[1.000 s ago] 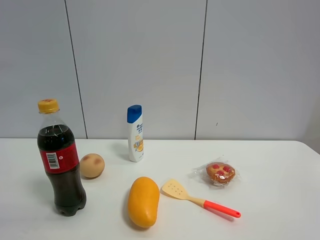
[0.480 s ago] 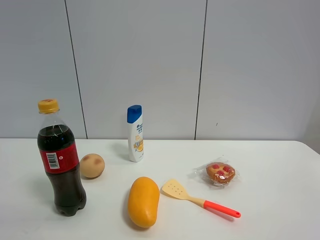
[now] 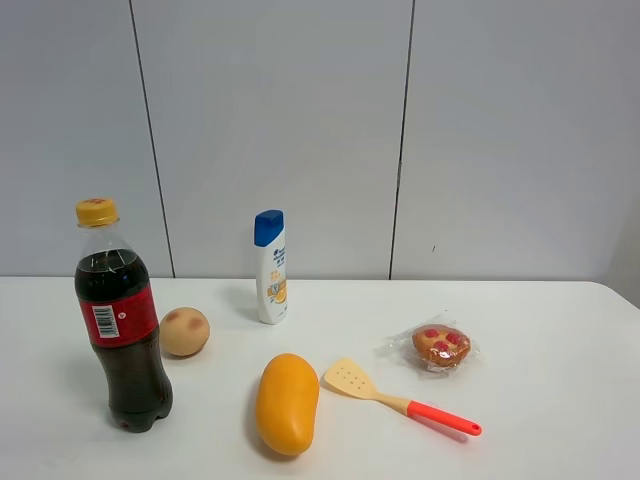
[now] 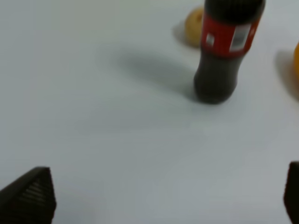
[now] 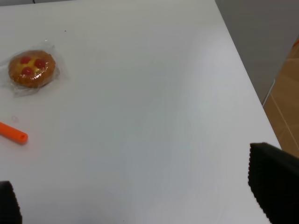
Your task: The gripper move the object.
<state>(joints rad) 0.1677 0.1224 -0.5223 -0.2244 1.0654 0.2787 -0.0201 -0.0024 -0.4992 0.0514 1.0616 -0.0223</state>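
The peach-like ball (image 3: 185,331) sits on the white table at the left, just behind and right of the cola bottle (image 3: 122,322). It also shows in the left wrist view (image 4: 194,26), partly hidden by the bottle. Neither arm shows in the exterior high view. The left gripper (image 4: 163,198) is open, its fingertips wide apart, well short of the bottle and the ball. The right gripper (image 5: 140,196) is open over bare table near the right edge, far from the ball.
A mango (image 3: 287,403) lies at the front centre, a spatula with a red handle (image 3: 400,398) beside it. A wrapped pastry (image 3: 441,344) lies to the right, a shampoo bottle (image 3: 270,267) stands at the back. The table's right edge (image 5: 243,88) drops to the floor.
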